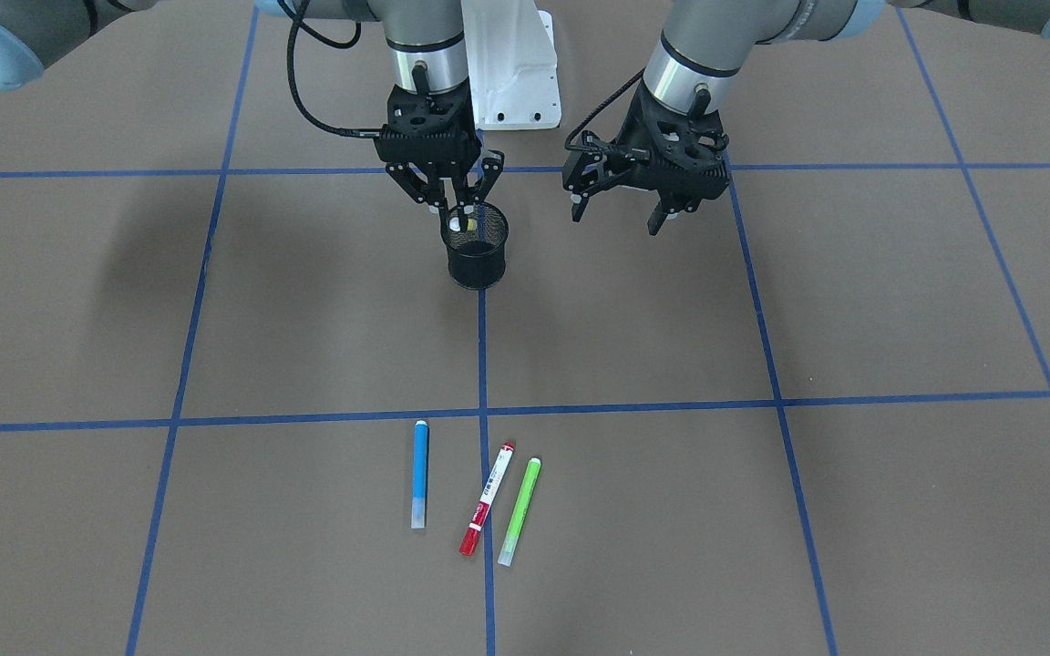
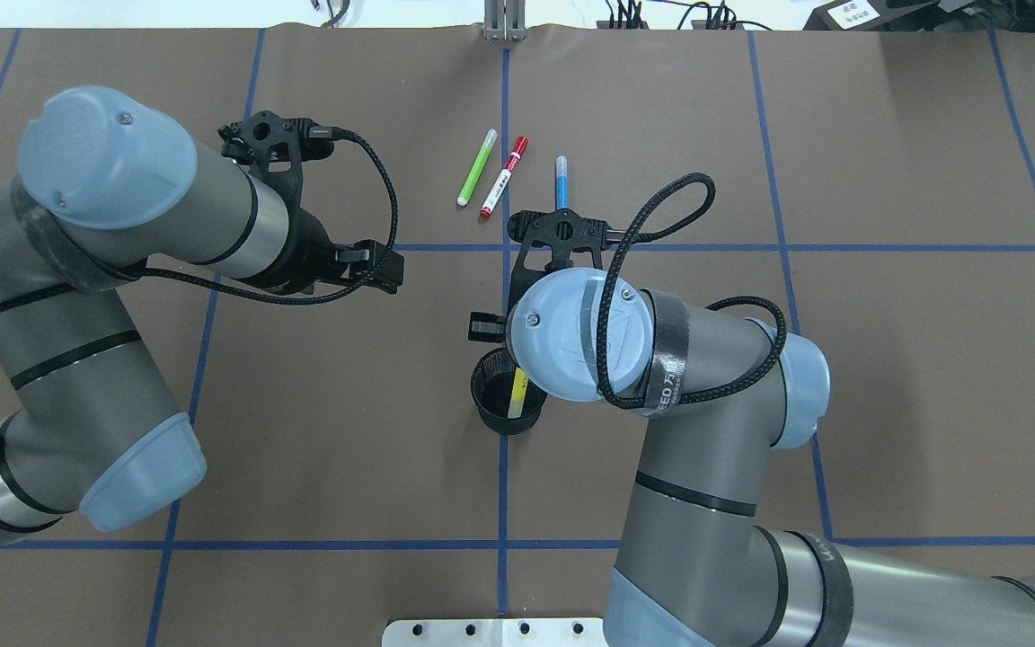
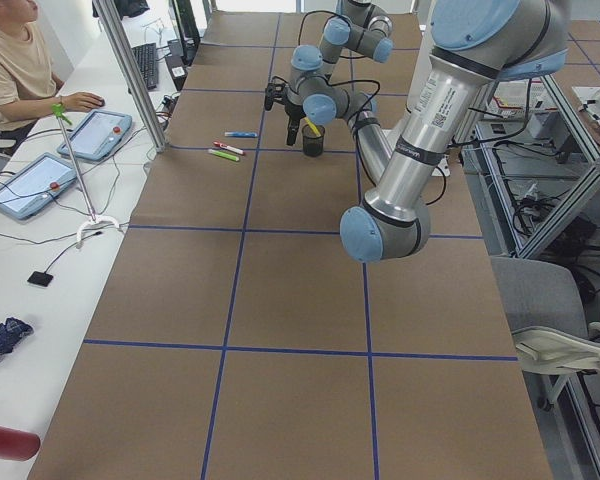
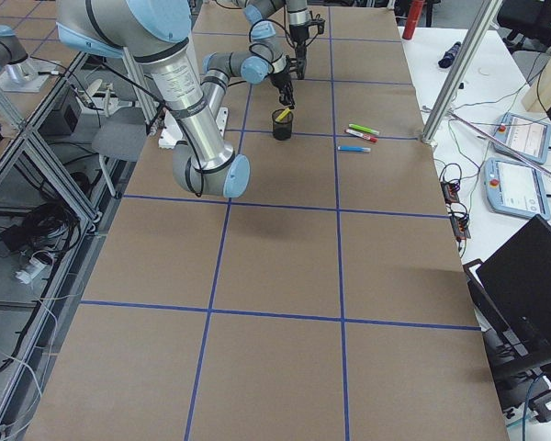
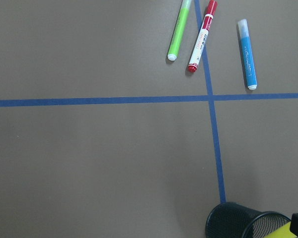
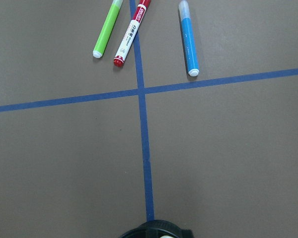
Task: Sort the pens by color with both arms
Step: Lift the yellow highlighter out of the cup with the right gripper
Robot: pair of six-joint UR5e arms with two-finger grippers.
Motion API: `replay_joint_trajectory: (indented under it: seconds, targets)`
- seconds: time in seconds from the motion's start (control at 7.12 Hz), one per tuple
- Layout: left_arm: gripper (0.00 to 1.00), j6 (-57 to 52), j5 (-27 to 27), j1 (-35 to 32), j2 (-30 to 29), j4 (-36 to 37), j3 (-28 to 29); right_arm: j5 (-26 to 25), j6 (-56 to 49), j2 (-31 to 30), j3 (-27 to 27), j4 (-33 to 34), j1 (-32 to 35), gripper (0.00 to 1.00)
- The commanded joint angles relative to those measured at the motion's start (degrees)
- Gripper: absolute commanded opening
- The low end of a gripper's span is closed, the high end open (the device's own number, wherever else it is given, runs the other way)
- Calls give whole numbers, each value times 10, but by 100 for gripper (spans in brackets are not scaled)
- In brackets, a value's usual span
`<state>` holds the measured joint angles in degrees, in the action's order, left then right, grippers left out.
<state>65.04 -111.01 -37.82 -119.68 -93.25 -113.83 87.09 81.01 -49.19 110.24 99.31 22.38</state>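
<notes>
— Which step are you on?
— Unpotting, I'd judge. Your grey right arm's jaws look pinched on the top end of the slim yellow marker pen, which stands tilted inside the black mesh cup.
— And next?
— You'd keep hold and lift it up out of the cup. In the front view, your grey left arm's jaws hang spread and empty at the cup's 3 o'clock. The slim blue pen, red-capped white pen and lime green pen lie on the brown counter at 6 o'clock

Brown paper-covered table gridded with blue tape lines; white side desk bearing two tablets; aluminium frame post; grey chair.
</notes>
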Motion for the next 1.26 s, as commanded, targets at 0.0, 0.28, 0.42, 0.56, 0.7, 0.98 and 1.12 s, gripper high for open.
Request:
replay_joint_trajectory:
  seconds: [0.0, 0.28, 0.42, 0.56, 0.7, 0.98, 1.12]
  targets:
    - [99, 0, 0, -1, 0, 0, -1, 4, -3, 4, 43, 21, 26, 0]
    - [99, 0, 0, -1, 0, 0, -2, 19, 2, 5, 52, 20, 69, 0]
    - [99, 1, 0, -1, 0, 0, -2, 19, 5, 5, 52, 18, 84, 0]
    - [99, 1, 0, -1, 0, 0, -3, 18, 15, 6, 49, 14, 99, 0]
    - [99, 2, 0, -1, 0, 0, -6, 13, 28, 8, 40, 13, 108, 0]
    - [99, 0, 2, -1, 1, 1, -8, -15, 76, 33, -42, -52, 116, 0]
    - [99, -1, 2, -1, 6, 2, -13, -38, 82, 51, -93, -73, 116, 0]
